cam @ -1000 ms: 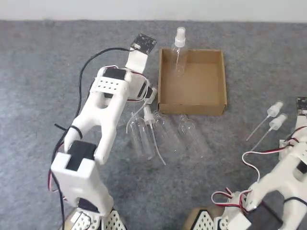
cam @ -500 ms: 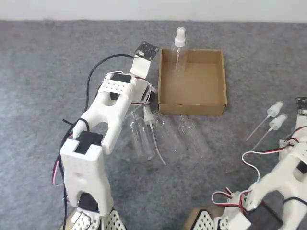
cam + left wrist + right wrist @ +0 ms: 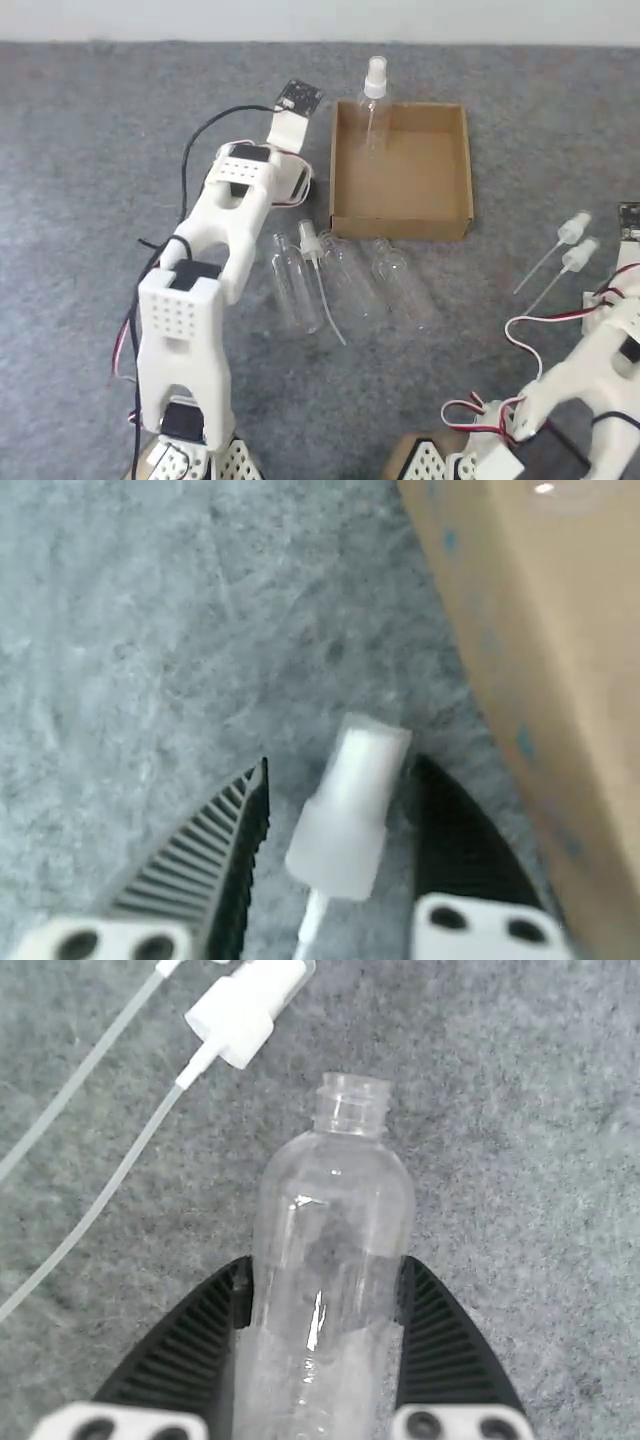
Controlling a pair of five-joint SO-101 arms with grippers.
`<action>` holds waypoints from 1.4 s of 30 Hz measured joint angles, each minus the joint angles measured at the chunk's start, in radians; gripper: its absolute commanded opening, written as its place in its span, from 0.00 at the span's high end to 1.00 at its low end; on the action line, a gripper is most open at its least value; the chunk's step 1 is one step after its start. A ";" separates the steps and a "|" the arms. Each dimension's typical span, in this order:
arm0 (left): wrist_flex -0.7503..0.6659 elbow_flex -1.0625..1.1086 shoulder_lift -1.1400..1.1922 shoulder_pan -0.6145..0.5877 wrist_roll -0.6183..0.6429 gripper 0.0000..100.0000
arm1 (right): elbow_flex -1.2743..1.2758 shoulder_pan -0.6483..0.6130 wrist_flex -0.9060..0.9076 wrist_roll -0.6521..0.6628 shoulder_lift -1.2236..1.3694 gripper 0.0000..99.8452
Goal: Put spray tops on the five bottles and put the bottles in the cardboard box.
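The left gripper [image 3: 338, 770] sits just beside the cardboard box [image 3: 400, 215], at its outer side wall, with its jaws either side of a spray top [image 3: 350, 810]; it is closing on it, but is not yet clamped. The right gripper [image 3: 325, 1270], well apart from the box on its opposite side, is closed firmly on an open-necked bottle [image 3: 335, 1210], with two loose spray tops [image 3: 240, 1015] lying just beyond the neck. Three uncapped bottles [image 3: 345, 280] lie on the carpet just in front of the box, and a capped bottle [image 3: 372, 110] stands upright at its far wall.
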 measured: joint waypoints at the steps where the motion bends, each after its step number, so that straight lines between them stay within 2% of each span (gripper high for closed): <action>1: 0.023 -0.035 0.020 0.002 0.000 0.94 | 0.000 0.000 0.000 0.000 0.000 0.93; 3: 0.075 -0.106 0.054 0.003 0.000 0.99 | 0.000 0.000 0.000 0.000 0.000 0.93; 9: 0.304 -0.307 0.084 -0.074 0.000 0.99 | 0.000 0.000 0.000 0.003 0.000 0.93; 18: 0.790 -0.640 0.084 -0.199 0.038 0.99 | 0.000 0.000 0.000 0.005 0.000 0.93; 22: 0.827 -0.611 0.071 -0.222 0.037 0.99 | 0.000 0.000 0.000 0.008 0.000 0.93; 29: 0.809 -0.216 -0.249 -0.224 0.040 0.99 | 0.000 0.000 0.000 0.008 0.000 0.93; 34: 0.601 0.233 -0.677 -0.218 0.035 0.99 | 0.000 0.000 0.000 0.054 0.002 0.93; 38: 0.405 0.647 -1.002 -0.167 0.008 0.99 | 0.000 0.000 -0.048 0.071 0.071 0.93; 42: 0.302 0.918 -1.143 -0.160 0.012 0.99 | 0.000 0.000 -0.147 0.072 0.180 0.93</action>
